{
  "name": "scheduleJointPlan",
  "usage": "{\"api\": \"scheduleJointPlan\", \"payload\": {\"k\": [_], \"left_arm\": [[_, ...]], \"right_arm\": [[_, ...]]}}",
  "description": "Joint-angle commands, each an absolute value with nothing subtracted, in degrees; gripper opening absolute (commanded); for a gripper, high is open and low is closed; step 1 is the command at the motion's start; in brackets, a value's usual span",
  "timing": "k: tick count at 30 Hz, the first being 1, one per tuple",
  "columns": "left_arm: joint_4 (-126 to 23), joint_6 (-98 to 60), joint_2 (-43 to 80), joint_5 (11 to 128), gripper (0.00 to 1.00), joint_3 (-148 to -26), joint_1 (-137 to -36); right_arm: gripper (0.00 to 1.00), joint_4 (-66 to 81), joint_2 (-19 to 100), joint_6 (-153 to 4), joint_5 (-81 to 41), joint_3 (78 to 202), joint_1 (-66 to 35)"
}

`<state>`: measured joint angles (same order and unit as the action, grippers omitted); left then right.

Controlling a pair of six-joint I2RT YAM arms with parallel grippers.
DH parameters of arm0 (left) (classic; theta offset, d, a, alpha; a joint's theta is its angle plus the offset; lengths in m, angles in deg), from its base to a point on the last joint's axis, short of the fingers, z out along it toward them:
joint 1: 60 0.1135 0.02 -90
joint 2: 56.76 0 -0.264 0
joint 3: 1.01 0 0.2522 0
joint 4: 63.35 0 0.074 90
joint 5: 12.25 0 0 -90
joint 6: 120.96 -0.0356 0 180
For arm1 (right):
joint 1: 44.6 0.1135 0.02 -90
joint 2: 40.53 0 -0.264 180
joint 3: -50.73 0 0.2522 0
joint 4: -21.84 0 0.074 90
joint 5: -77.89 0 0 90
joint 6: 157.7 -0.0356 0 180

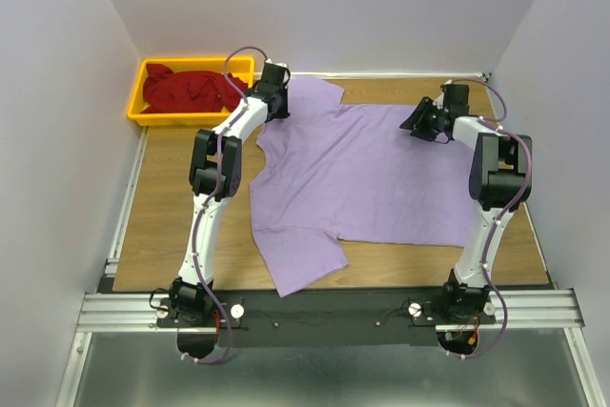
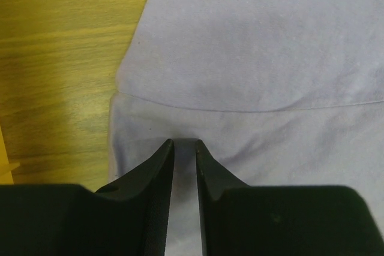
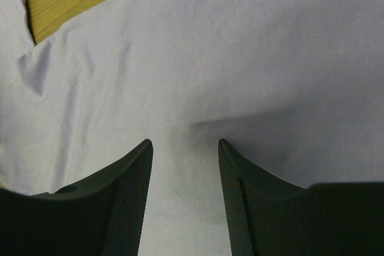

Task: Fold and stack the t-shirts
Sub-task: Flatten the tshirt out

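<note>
A wooden table (image 1: 172,207) fills the floor of a plain white-walled booth, with the two arm bases on a metal rail along the bottom of the overhead view. In the upper left corner of the table sits a yellow bin (image 1: 136,110) holding a crumpled red t-shirt (image 1: 186,91). A purple t-shirt (image 1: 362,178) lies spread flat across the middle of the table, one sleeve pointing to the lower centre of the frame and the other to the upper centre, just right of the bin. The left gripper (image 1: 274,100) is down at that upper sleeve. Its wrist view shows the black fingers (image 2: 161,172) drawn almost together, with flat purple cloth showing between their tips beside a curved seam and bare wood to the left. The right gripper (image 1: 422,123) is at the upper right part of the shirt. In its wrist view the fingers (image 3: 135,172) stand well apart over smooth cloth, gripping nothing, with a wedge of table at the upper left.
</note>
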<state>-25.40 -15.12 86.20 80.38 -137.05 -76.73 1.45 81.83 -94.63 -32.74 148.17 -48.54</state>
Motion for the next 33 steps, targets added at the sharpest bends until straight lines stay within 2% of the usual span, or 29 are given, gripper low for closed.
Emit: {"api": "scheduleJointPlan", "payload": {"k": [1, 9, 10, 20, 21, 23, 25, 28, 33], "left_arm": [[-19.4, -13.4, 89.6, 81.4, 0.27, -139.7, -76.6], [-21.3, -5.1, 87.0, 82.8, 0.23, -135.8, -75.6], [-21.7, -4.5, 86.8, 82.9, 0.17, -135.4, -75.4], [-25.3, 1.3, 84.9, 85.7, 0.18, -132.5, -74.9], [-25.8, 1.3, 84.7, 85.9, 0.20, -132.5, -74.9], [-27.6, 0.5, 83.5, 86.4, 0.28, -132.2, -75.1], [-29.4, -1.2, 81.6, 86.3, 0.40, -132.2, -75.3], [-30.3, -3.3, 78.5, 86.4, 0.52, -133.8, -76.9], [-31.4, -6.1, 69.8, 88.4, 0.58, -131.6, -81.2]], "right_arm": [[0.56, 1.0, 80.7, -94.2, -29.2, 146.9, -49.9], [0.56, 1.1, 80.8, -94.0, -25.1, 145.3, -53.1], [0.56, 1.0, 80.8, -93.9, -24.9, 145.2, -53.4], [0.57, 1.0, 81.6, -91.4, -28.2, 147.8, -54.2], [0.57, 1.0, 81.4, -91.3, -28.7, 147.8, -54.2], [0.57, 1.0, 80.8, -91.3, -29.9, 148.3, -54.1], [0.57, 0.9, 79.4, -91.3, -31.7, 148.2, -54.1], [0.57, 0.8, 76.5, -91.6, -32.8, 147.2, -53.7], [0.57, -1.1, 69.5, -91.4, -32.0, 142.5, -50.5]]}}
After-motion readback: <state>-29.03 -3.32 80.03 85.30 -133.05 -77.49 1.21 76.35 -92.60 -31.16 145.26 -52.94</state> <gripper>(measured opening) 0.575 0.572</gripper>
